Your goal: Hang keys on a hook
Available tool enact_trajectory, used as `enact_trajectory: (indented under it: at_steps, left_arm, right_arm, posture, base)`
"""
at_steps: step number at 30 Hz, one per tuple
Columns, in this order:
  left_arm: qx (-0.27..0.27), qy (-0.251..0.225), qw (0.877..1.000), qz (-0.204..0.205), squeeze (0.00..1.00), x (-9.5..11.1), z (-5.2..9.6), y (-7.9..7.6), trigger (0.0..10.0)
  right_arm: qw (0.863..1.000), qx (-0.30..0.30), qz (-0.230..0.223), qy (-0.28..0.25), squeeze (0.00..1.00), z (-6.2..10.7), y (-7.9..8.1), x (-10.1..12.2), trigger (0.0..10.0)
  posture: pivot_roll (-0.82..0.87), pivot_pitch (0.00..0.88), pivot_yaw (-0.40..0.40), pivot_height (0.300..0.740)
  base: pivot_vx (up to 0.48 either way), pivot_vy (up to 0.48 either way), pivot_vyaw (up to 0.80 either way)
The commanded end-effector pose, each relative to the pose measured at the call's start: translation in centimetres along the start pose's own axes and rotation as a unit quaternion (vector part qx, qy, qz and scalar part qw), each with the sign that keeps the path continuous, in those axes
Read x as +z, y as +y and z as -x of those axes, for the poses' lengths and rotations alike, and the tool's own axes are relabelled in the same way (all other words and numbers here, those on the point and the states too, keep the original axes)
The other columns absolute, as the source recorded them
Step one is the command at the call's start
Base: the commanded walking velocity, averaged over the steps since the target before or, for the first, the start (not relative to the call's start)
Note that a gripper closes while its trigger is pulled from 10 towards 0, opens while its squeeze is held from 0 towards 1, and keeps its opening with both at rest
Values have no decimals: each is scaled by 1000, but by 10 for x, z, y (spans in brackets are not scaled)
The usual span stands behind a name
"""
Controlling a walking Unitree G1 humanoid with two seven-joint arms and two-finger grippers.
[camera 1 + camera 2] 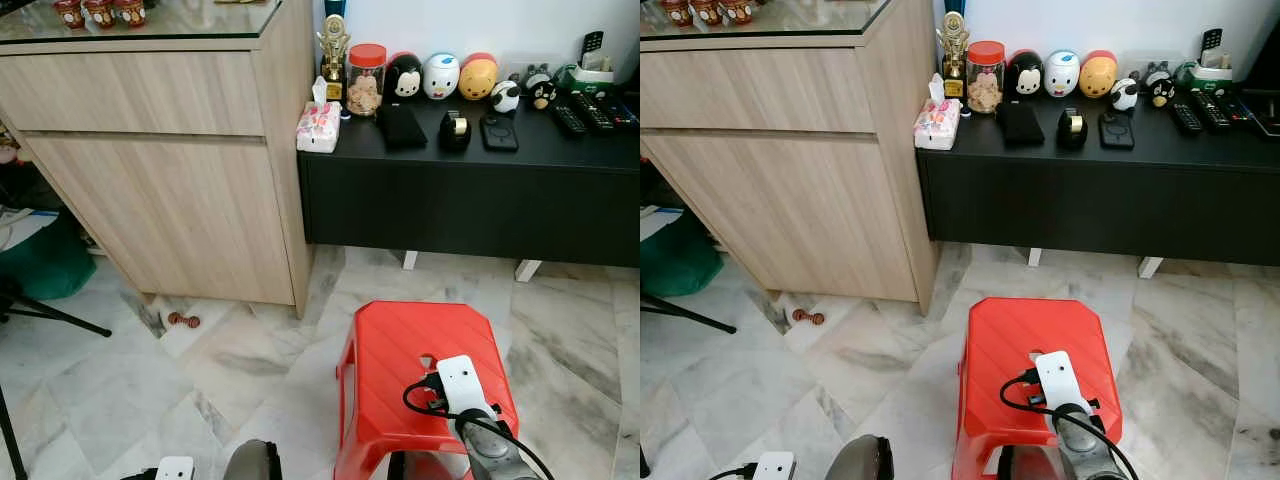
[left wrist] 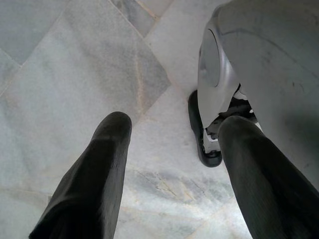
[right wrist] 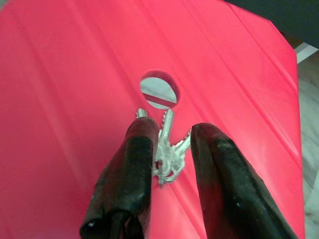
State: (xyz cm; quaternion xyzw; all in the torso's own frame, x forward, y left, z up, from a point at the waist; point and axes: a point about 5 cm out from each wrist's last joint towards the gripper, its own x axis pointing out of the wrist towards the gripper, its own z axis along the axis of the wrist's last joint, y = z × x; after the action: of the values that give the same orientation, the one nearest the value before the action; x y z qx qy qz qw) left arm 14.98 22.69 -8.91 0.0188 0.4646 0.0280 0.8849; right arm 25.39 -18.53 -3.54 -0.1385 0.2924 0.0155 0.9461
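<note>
We record a bunch of silver keys [image 3: 169, 152] on a small ring, metal, flat-bladed, lying fanned on the ribbed, glossy top of a red plastic stool [image 1: 400, 360], just beside the stool's round centre hole [image 3: 158, 89]. The right claw [image 3: 172, 134] hangs low over the stool with its two long, matte black fingers [image 3: 139, 164] apart, one on either side of the keys; whether the fingers touch the keys we cannot tell. On the right wrist we note a white rectangular camera housing [image 1: 462, 385] with a looped black cable. The left claw [image 2: 172, 129] hangs idle near the floor, its rounded black fingers spread apart above pale grey veined marble tiles [image 2: 89, 74], with the robot's silver leg shell [image 2: 249, 59] close by. Beyond the stool we list a tall cabinet [image 1: 170, 170] of light wood grain with a glass top, and beside it a low black counter [image 1: 470, 200] on white feet. The counter carries a floral tissue pack [image 1: 318, 127], a gold trophy [image 1: 333, 45], a clear jar with red lid [image 1: 365, 80], three egg-shaped character figures [image 1: 441, 75], a black pouch [image 1: 401, 126], and several remote controls [image 1: 590, 112]. A small brown dumbbell-shaped object [image 1: 183, 320] lies on the floor at the cabinet's foot.
</note>
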Motion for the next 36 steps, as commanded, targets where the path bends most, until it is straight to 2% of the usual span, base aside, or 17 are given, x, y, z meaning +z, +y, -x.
enact_trajectory:
  at_steps: [1,7,13,30,32,34,35,36]
  left_arm:
    - [3,15,1000,-9,0,-10,3,4,10000]
    - [4,18,1000,-11,0,-14,5,6,10000]
    - [3,21,1000,-14,0,-19,6,7,10000]
    - [2,20,1000,-21,0,-20,7,8,10000]
    - [10,15,1000,-24,0,-19,7,10,10000]
    - [21,10,1000,-20,0,-18,8,12,10000]
    - [43,-5,999,8,0,-15,8,19,10000]
    - [48,-9,999,16,0,-14,9,21,10000]
  right_arm:
    - [1000,4,-5,-14,0,-2,2,7,10000]
    - [999,8,-14,-30,0,-2,6,12,10000]
    - [998,7,-52,-33,0,-1,7,11,10000]
    - [994,-3,-82,-75,0,3,7,14,10000]
    - [992,-14,-88,-95,0,5,5,15,10000]
    - [991,-17,-89,-100,0,6,5,16,10000]
    - [990,-19,-91,-105,0,7,4,16,10000]
    - [990,-20,-91,-106,0,7,4,16,10000]
  posture:
    - [31,123,9,626]
    - [35,140,8,626]
    - [41,152,9,626]
    - [42,164,14,626]
    - [41,165,14,626]
    - [41,167,15,626]
    - [40,168,15,626]
    - [40,168,15,626]
  base:
    - [0,0,0]
    - [0,0,0]
    - [0,0,0]
    - [0,0,0]
    - [0,0,0]
    - [0,0,0]
    - [0,0,0]
    - [0,0,0]
